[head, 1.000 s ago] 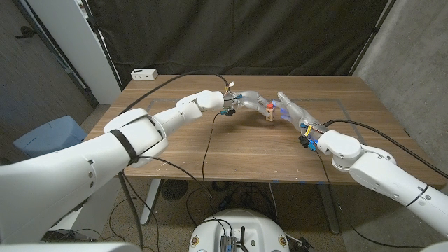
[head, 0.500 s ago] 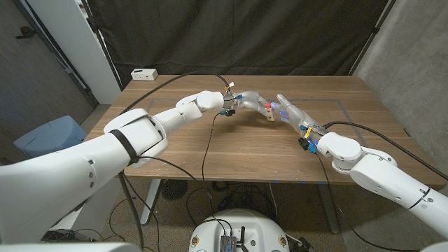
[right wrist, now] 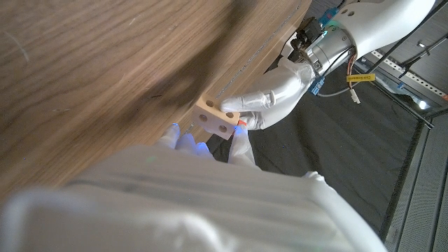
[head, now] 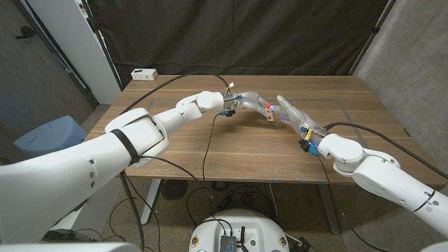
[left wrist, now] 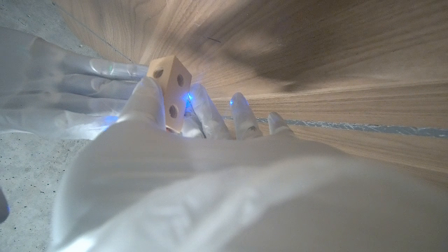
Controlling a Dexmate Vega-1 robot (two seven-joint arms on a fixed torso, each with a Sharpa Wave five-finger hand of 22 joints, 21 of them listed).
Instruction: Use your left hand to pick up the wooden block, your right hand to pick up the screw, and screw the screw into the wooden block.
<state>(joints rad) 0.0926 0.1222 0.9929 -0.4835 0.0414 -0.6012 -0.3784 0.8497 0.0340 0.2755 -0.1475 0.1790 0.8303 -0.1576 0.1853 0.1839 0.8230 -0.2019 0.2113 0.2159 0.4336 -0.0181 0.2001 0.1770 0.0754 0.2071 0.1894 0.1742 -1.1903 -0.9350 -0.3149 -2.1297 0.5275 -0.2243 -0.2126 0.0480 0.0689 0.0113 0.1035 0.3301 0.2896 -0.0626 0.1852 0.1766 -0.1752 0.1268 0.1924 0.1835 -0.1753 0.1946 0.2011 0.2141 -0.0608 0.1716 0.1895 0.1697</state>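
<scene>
Right hand (head: 292, 114) closed in on left-held wooden block (head: 269, 112).

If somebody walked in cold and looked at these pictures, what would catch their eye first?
Two white arms meet over the middle of the wooden table, where the left hand holds up a small wooden block with round holes in its faces. The right hand is right up against the block, and something red, likely the screw, shows where they meet. A white box sits at the far left corner.

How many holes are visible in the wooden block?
3 in the left wrist view: two on one face of the wooden block, one on the adjoining face. The left hand holding it may hide others.
</scene>
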